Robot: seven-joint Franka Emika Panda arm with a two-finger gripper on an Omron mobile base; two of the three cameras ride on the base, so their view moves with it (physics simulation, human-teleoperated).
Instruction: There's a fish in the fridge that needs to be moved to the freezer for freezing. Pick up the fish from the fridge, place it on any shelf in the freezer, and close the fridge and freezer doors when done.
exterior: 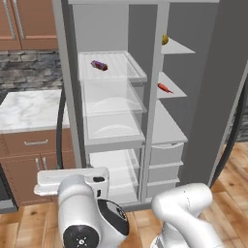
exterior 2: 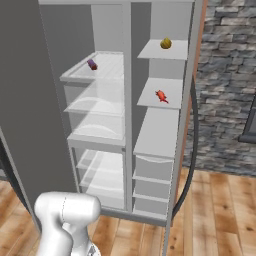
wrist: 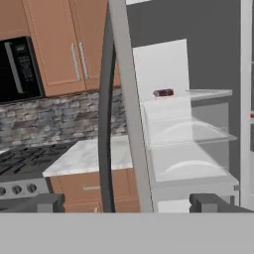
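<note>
- left base view: the tall grey unit stands open, the freezer with clear shelves at ten o'clock and the fridge with solid shelves at two o'clock.
- the doors hang wide on both sides.
- the gripper sits low by the left door edge, jaws spread fully with nothing between them.
- a dark purple cylinder lies on the top clear shelf; a yellow ball sits high in the narrow section.
- the fish rests on a solid shelf in the narrow section, at one o'clock.
- risk: reaching across, the arm could clip the centre divider, or grab the cylinder by mistake.
</note>
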